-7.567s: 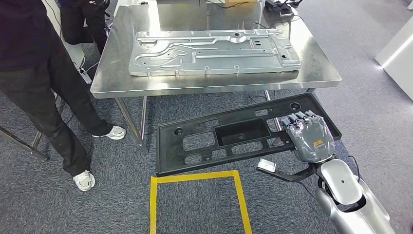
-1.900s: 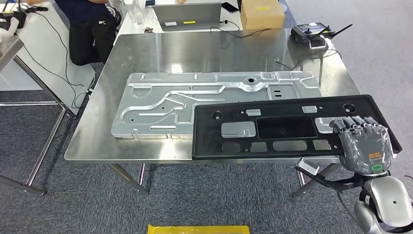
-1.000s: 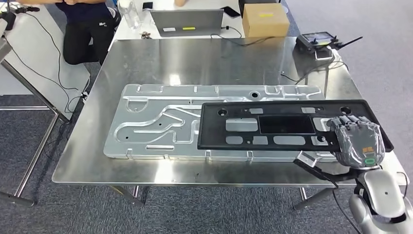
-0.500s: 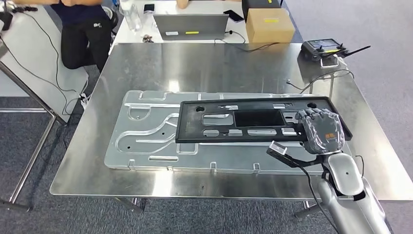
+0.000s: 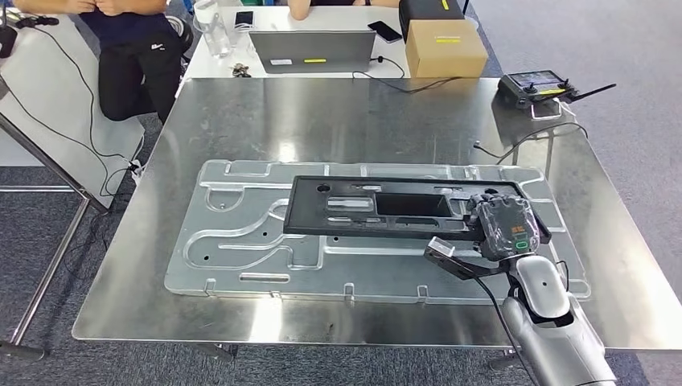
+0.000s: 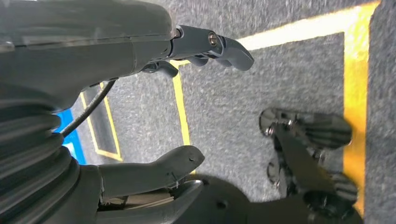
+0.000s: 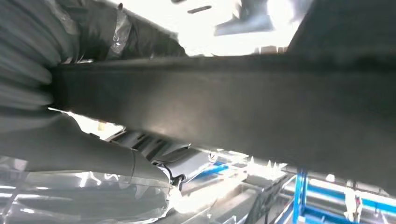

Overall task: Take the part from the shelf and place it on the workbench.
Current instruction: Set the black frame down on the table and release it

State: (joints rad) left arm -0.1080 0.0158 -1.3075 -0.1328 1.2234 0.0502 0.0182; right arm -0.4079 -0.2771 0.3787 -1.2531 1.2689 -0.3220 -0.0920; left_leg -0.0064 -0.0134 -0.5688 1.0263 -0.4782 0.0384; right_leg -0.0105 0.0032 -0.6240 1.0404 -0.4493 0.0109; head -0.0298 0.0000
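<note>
The workbench (image 5: 241, 121), a large steel table, is seen from above. A big grey metal panel (image 5: 233, 241) lies flat on its near half, with its long axis running left to right. A black plastic part (image 5: 362, 217), long and pierced with openings, is held over the right portion of that metal panel, its long axis likewise left to right. Whether its underside is touching the metal panel or hanging just above it cannot be told.

The part is gripped at its right end by the right hand (image 5: 505, 227), fingers over the top face; in the right wrist view the dark edge of the part (image 7: 233, 102) is seen clamped against the hand. Most of the part's length extends left from the grip, so an unsupported left end is judged liable to tip or slide when the part is let go. The part is judged to be over the workbench already, with only setting down and release outstanding.

The left hand (image 6: 140, 107) hangs over grey carpet with yellow tape (image 6: 355, 93), fingers apart and holding nothing.

At the far side a laptop (image 5: 312, 50), a cardboard box (image 5: 445, 48) and a remote controller (image 5: 540, 85) are noted, and a seated person (image 5: 129, 48) at far left.
</note>
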